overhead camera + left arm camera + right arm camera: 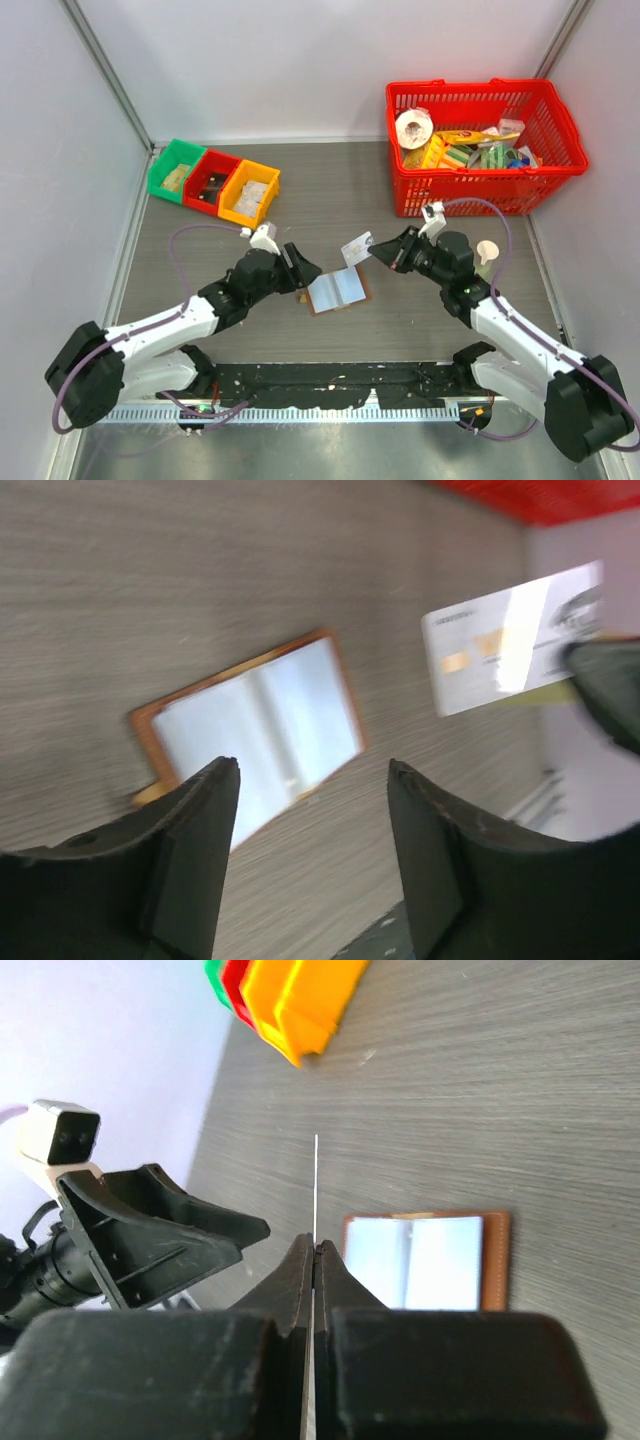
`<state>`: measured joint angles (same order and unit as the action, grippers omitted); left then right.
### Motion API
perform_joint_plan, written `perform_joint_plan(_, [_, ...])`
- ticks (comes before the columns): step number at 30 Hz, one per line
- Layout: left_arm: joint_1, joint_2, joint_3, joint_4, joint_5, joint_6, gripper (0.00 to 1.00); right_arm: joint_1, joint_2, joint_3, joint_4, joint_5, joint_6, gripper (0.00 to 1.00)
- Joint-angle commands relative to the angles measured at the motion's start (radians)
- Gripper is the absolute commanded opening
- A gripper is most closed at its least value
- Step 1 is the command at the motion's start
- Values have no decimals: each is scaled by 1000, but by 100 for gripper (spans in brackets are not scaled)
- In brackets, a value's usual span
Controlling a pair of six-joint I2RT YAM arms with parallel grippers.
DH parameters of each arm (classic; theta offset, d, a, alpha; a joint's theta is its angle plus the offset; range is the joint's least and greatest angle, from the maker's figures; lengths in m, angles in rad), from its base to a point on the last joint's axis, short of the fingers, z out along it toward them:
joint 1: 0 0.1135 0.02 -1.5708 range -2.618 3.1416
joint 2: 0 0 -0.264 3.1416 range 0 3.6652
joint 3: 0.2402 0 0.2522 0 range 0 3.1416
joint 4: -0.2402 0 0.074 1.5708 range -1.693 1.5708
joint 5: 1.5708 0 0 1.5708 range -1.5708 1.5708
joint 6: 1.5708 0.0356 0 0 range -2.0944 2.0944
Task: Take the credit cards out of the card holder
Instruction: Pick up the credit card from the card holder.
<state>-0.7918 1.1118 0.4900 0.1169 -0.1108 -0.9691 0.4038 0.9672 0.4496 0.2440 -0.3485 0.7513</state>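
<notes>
Card holder [340, 290] lies opened flat on the surface between the two arms, pale blue panels up, with the brown border showing around them. Right end effector [378, 255] is clamped on one credit card [357, 249] by a short end and holds it lifted off the surface, on the far side of the holder and apart from it. In the right wrist view the card shows edge-on as a thin line between the closed jaws. Left end effector [303, 270] has its jaws apart with nothing between them, poised just beside the holder's left edge. We cannot tell whether further cards sit in the pale panels.

Handling, our judgement: the card is light, thin, stiff and slick, so a pinch on a narrow margin could let it pivot or slip. A deeper bite across the short end seems safer. The holder is light and limp at the fold and would likely drag along with a pulled card, so we would pin its brown border.
</notes>
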Motion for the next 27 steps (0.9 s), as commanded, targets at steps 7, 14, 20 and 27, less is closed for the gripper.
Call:
perform_joint_plan(7, [2,-60,-42,459,62,-78,87,46,-174,-192,504,212,347,1])
perform_joint_plan(14, [-6,43,-27,682,145,-115,81,151,-160,-201,584,299,356,1])
perform_joint_plan(20, [-14,97,-4,782,169,-117,71,222,-125,-206,644,345,341,1])
perform_joint_plan(27, [-15,115,-7,846,175,-123,32,257,-91,-210,678,390,338,1])
